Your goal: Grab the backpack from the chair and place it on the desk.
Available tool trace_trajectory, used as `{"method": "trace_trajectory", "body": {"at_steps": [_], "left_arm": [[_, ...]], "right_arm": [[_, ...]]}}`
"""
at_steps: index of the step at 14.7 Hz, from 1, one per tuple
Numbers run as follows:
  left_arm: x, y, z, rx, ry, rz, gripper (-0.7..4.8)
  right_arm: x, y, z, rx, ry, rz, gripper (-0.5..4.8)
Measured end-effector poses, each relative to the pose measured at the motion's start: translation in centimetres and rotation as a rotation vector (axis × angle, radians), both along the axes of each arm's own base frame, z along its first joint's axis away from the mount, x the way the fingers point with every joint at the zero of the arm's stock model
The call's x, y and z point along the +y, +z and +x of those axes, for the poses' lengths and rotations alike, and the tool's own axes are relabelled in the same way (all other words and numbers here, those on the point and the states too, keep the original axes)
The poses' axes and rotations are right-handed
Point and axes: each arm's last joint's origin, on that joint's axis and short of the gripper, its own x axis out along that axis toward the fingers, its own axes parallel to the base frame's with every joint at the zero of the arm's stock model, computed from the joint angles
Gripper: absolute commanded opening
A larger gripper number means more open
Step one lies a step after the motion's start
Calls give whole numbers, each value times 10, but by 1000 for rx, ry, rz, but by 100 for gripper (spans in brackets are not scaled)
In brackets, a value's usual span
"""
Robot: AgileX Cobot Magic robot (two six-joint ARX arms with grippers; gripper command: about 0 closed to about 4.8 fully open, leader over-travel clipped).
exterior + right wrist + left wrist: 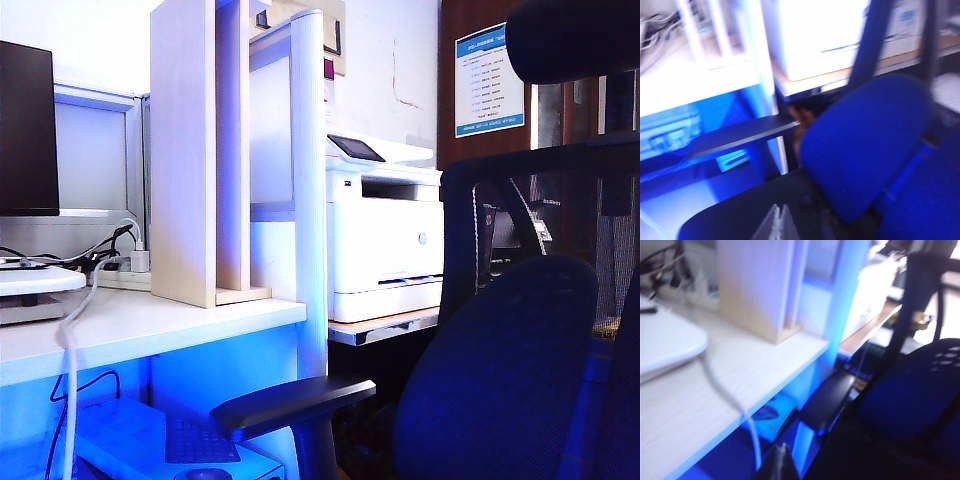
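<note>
The chair's split lower-back pads stand upright in front of the mesh backrest, their rounded dark blue faces turned toward the desk (150,325).

Left gripper (781,462) shows only as a dark pointed tip in the left wrist view, fingers pressed together and holding nothing. Ahead of it runs the desk edge with a grey cable (725,395) hanging over it; the chair's armrest (827,397) lies just beyond the tip, and the chair's back pad is off to one side, apart from it.

Right gripper (776,225) is likewise closed and empty, its pale tips meeting in a point. It hangs over the dark seat cushion (750,210), with the chair's back pad close ahead but not touched. The white printer (385,235) stands well beyond.
</note>
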Motion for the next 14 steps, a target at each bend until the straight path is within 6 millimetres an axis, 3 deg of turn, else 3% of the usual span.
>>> {"method": "trace_trajectory", "body": {"at_steps": [3, 7, 14], "left_arm": [[0, -20, 10, 6, 24, 5, -5], [0, -64, 25, 26, 34, 31, -5], [2, -66, 26, -2, 92, 119, -2]], "right_arm": [[-2, -14, -13, -53, -12, 6, -9], [-3, -24, -28, -50, -9, -11, -8], [-3, -26, -28, -23, -10, 1, -8]]}}
